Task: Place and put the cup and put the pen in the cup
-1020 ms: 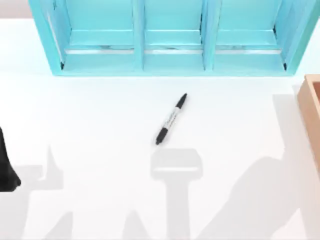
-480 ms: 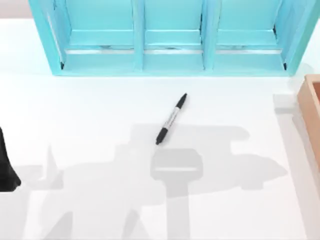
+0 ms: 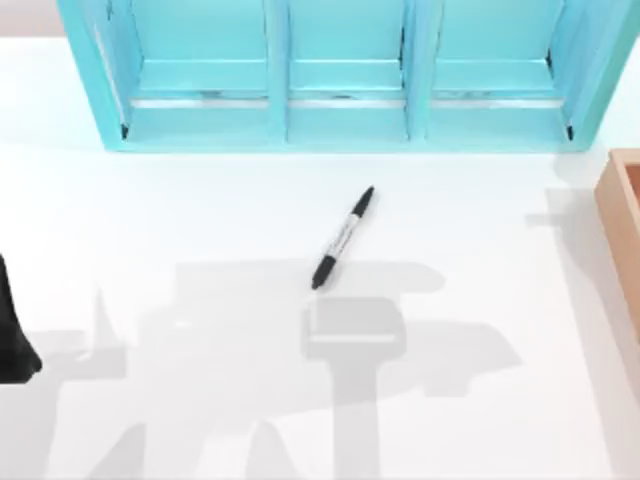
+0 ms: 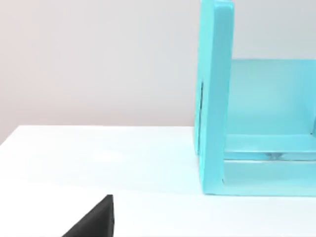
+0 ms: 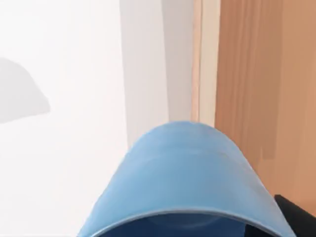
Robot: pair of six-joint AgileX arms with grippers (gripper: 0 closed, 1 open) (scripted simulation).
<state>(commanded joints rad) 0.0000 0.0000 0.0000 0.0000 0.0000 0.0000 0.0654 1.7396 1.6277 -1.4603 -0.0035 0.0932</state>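
White table (image 3: 200, 220), glossy, crossed by grey arm shadows at 6 o'clock. Pen (image 3: 342, 238) lies flat at centre, slanted, cap end toward 1 o'clock, clear of everything. Turquoise shelf (image 3: 340, 120) spans the 12 o'clock edge, three bays; your left wrist view shows its side wall against a pale plain wall. Wooden box (image 3: 622, 215) at 3 o'clock. Cup (image 5: 187, 182) sits close under your right wrist camera, beside wood; right grip on it: cannot tell. Left arm (image 3: 12, 330) parked at 9 o'clock, fingers' state unclear.
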